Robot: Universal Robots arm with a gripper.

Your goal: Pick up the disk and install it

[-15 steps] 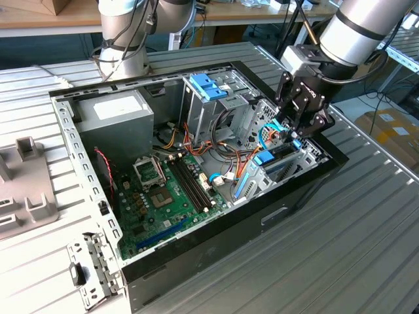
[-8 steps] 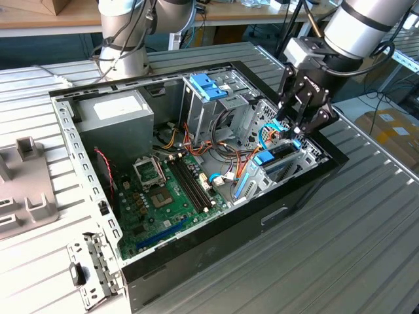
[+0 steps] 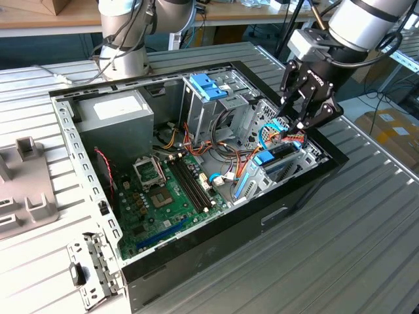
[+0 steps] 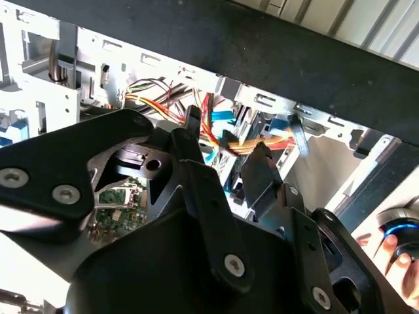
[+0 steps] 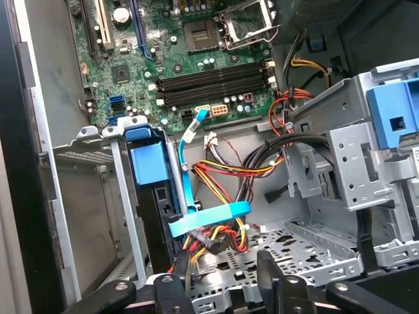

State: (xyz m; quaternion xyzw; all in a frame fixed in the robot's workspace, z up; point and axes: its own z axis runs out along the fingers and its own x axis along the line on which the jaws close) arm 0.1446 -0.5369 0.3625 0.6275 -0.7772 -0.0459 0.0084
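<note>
The disk point(image 3: 275, 160) stands on edge in the narrow bay at the front corner of the open computer case point(image 3: 216, 229), at the exterior view's right. Its blue tab point(image 5: 147, 165) faces up, and the dark body sits down between the silver bay walls. My black gripper point(image 3: 294, 124) hovers just above that bay, open and holding nothing. In both wrist views a bundle of red, yellow and blue cables point(image 5: 209, 229) lies beneath the gap between the fingers point(image 5: 175, 288). The gripper point(image 4: 226, 134) is apart from the disk, a little to one side of it.
In the case are a grey power-supply box point(image 3: 114, 114), a tall cage with light-blue handles point(image 3: 209, 88) and the green motherboard point(image 3: 167, 196). A second arm's base point(image 3: 124, 39) stands behind. A grey fixture point(image 3: 19, 176) and a loose bracket point(image 3: 91, 268) lie at the exterior view's left. A hand point(image 4: 393, 252) shows beyond the case.
</note>
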